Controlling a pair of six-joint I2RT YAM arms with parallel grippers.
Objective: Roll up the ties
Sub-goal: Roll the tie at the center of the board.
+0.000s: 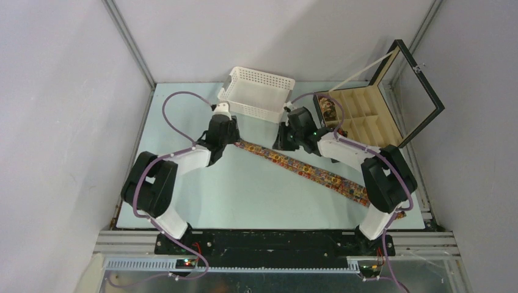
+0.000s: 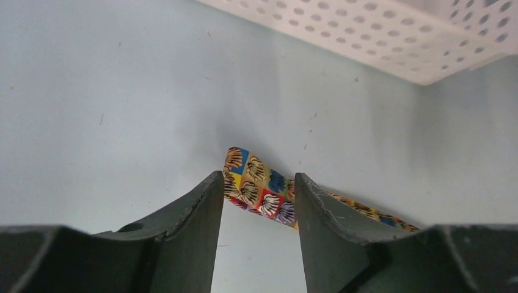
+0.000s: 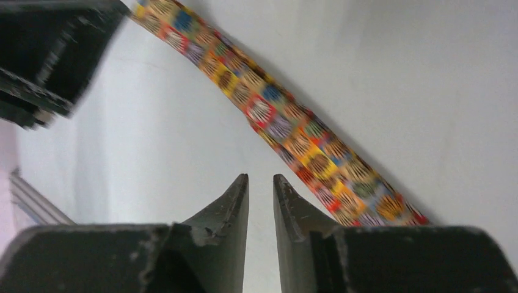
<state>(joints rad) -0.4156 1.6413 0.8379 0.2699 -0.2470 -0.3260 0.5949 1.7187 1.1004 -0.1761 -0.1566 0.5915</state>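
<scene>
One tie (image 1: 305,170), patterned in red, orange, yellow and blue squares, lies as a flat strip running diagonally from centre to near right. My left gripper (image 1: 231,140) is at its far narrow end. In the left wrist view the gripper (image 2: 258,176) is open, and the tie end (image 2: 259,186), slightly curled up, lies just beyond the fingertips. My right gripper (image 1: 284,144) hovers beside the strip. In the right wrist view it (image 3: 261,177) is empty with only a narrow gap between the jaws, and the tie (image 3: 287,128) passes to its right. A coiled tie (image 1: 328,110) sits in the box.
A white perforated basket (image 1: 256,91) stands at the back centre, close behind both grippers, and also shows in the left wrist view (image 2: 391,43). A black compartmented box (image 1: 366,116) with its glass lid raised stands at the back right. The tie's wide end passes under the right arm.
</scene>
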